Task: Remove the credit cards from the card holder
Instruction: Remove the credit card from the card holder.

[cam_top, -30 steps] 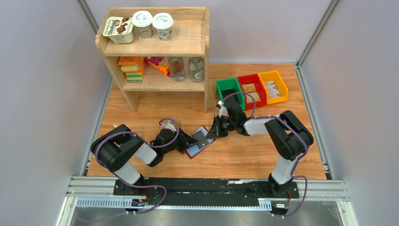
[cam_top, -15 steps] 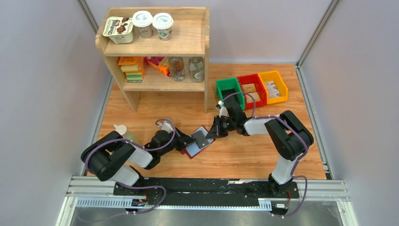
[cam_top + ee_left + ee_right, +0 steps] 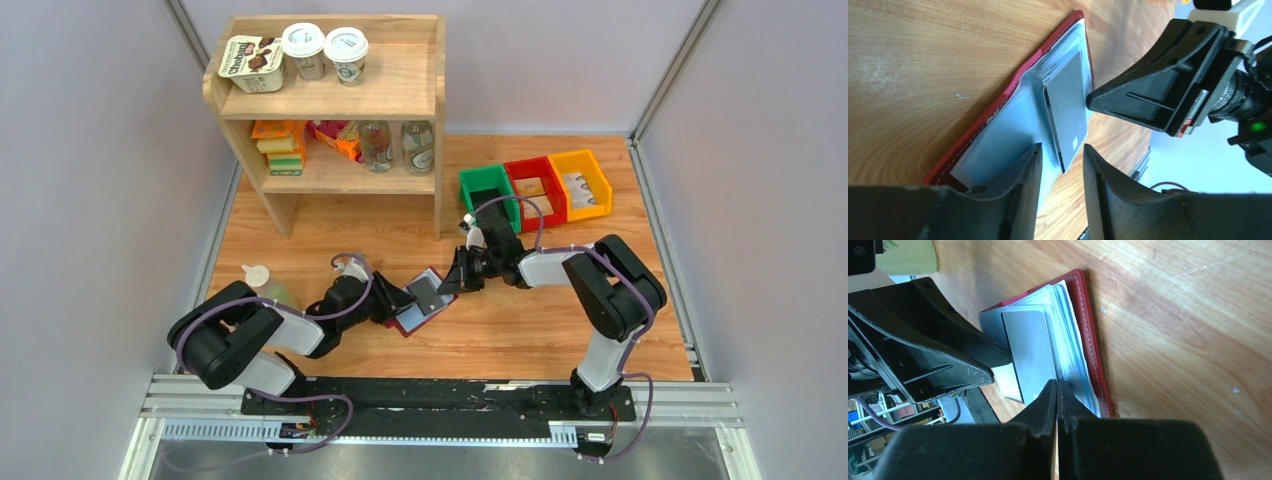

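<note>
Though amid grey walls (image 3: 90, 150), wooden tabletop (image 3: 520, 340).

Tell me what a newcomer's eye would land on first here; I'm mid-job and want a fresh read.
First, the maroon card holder lying open at the centre of the wooden table, with a grey card showing in its clear sleeves. Both arms crowd it: the left end effector is open at its left side, and the right end effector is shut at its right edge. Behind stand a stocked wooden shelf back left and the green, red and yellow bins back right.

Card holder (image 3: 418, 312) on table (image 3: 520, 335), before shelf (image 3: 400, 85)
</note>
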Robot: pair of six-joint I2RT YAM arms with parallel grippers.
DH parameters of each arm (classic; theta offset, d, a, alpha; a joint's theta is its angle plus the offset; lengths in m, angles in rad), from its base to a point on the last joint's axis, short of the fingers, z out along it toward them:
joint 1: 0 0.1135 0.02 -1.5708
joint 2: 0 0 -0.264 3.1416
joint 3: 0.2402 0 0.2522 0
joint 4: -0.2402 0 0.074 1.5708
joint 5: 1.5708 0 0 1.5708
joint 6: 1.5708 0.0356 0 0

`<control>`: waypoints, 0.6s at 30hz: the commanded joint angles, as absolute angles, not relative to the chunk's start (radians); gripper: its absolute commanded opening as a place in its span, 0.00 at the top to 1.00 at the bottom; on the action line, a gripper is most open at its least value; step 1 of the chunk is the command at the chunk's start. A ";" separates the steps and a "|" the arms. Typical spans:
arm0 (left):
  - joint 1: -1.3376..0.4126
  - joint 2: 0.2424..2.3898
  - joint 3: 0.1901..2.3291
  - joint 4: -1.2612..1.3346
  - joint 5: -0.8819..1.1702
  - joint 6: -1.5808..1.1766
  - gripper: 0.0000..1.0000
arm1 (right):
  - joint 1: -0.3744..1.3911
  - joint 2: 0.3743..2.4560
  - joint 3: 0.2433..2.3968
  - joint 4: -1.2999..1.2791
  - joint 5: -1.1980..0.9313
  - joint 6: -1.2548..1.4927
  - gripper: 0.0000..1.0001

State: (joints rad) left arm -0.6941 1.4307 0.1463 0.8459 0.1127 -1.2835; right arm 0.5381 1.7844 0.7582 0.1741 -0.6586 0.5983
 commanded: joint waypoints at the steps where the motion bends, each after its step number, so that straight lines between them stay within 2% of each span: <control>1: -0.690 1.506 0.189 0.885 0.112 -1.243 0.54 | 0.534 1.821 0.715 0.067 -0.517 0.552 1.00; 7: -0.690 1.629 0.212 1.052 0.167 -1.262 0.56 | 0.534 1.816 0.709 0.066 -0.515 0.554 1.00; 10: -0.690 1.634 0.207 1.100 0.181 -1.259 0.66 | 0.532 1.812 0.707 0.066 -0.514 0.549 1.00; 18: -0.690 1.539 0.187 1.111 0.170 -1.249 0.79 | 0.534 1.812 0.707 0.066 -0.515 0.548 1.00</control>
State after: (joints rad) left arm -0.6910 1.6058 0.1848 1.0130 0.1562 -1.2694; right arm 0.5377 1.7786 0.7509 0.1791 -0.6544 0.5983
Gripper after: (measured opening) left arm 0.230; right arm 0.005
